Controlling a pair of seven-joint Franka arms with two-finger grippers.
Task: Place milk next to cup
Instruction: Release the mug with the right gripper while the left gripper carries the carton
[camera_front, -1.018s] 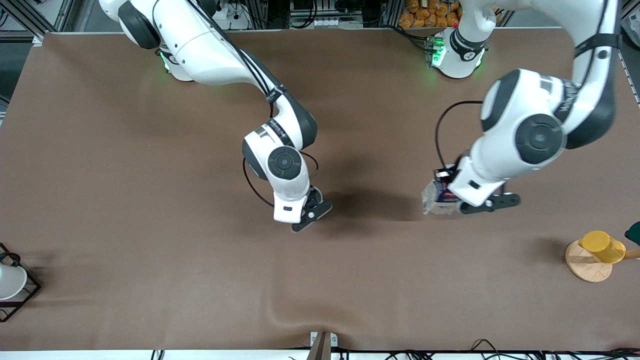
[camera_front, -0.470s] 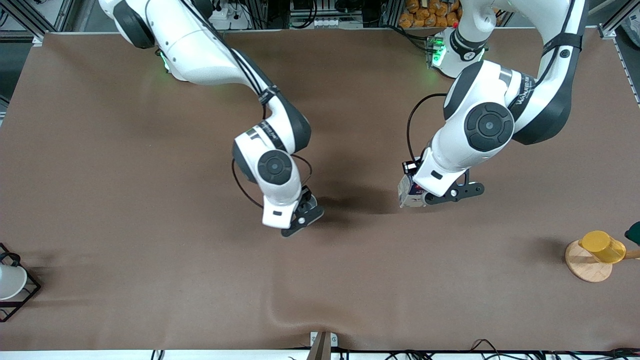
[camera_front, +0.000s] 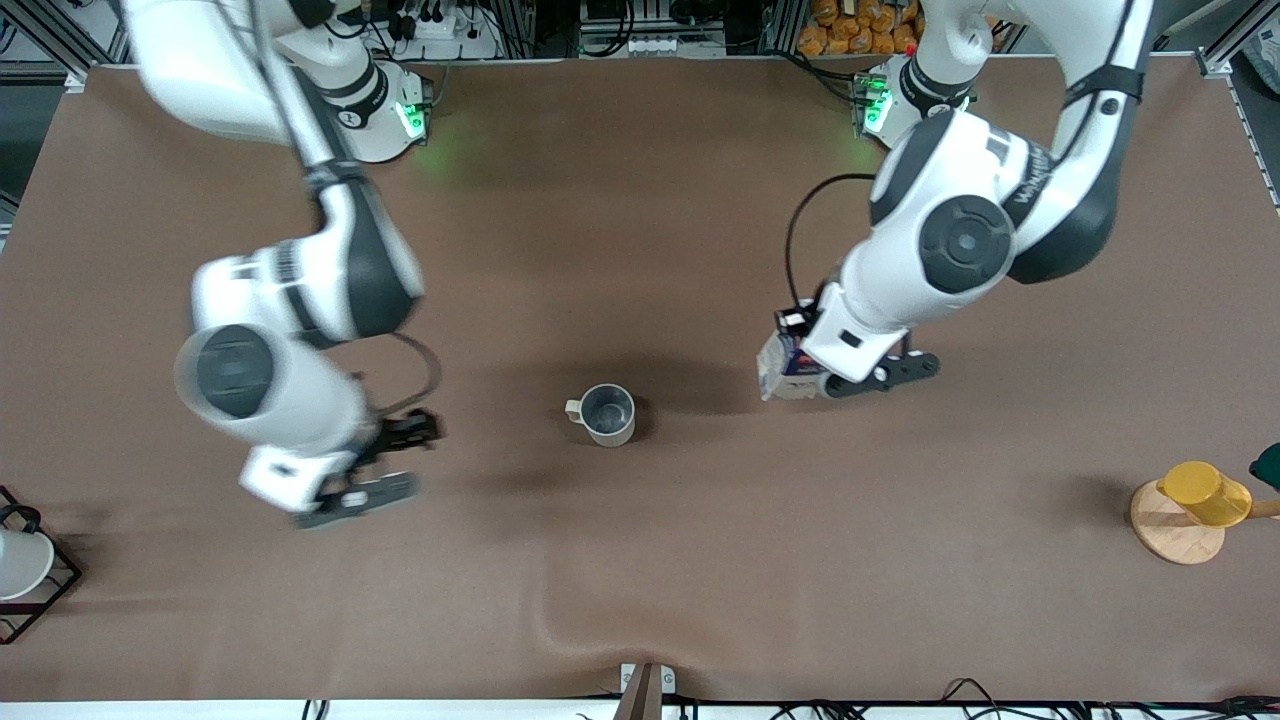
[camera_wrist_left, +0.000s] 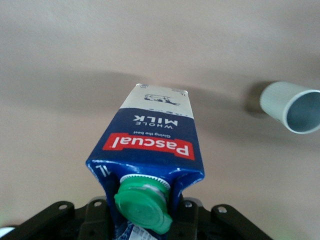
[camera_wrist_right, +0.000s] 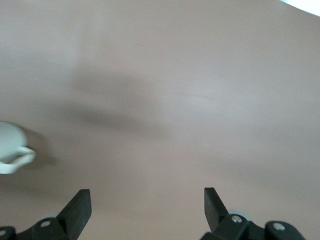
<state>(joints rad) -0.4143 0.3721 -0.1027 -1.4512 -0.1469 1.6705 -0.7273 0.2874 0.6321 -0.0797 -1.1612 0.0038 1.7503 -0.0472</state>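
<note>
**Milk held near the cup**

Front: my left gripper (camera_front: 812, 380) clamps the milk (camera_front: 778, 368) above the counter (camera_front: 640, 560), beside the cup (camera_front: 606, 413).

Left wrist: light, crushable carton; grip its gable.

Right wrist: right gripper (camera_wrist_right: 147, 205) moves, spread, empty.

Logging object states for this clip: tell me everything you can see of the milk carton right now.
The milk is a small dark blue gabled carton with a round green screw cap, a red Pascual label band, "whole milk" lettering and pale lower sides with a cow drawing. It looks like coated card, closed and undented. The left claw is shut on its top end, holding it above the brown table, tilted. The cup stands apart from it, toward the right arm's end.
</note>
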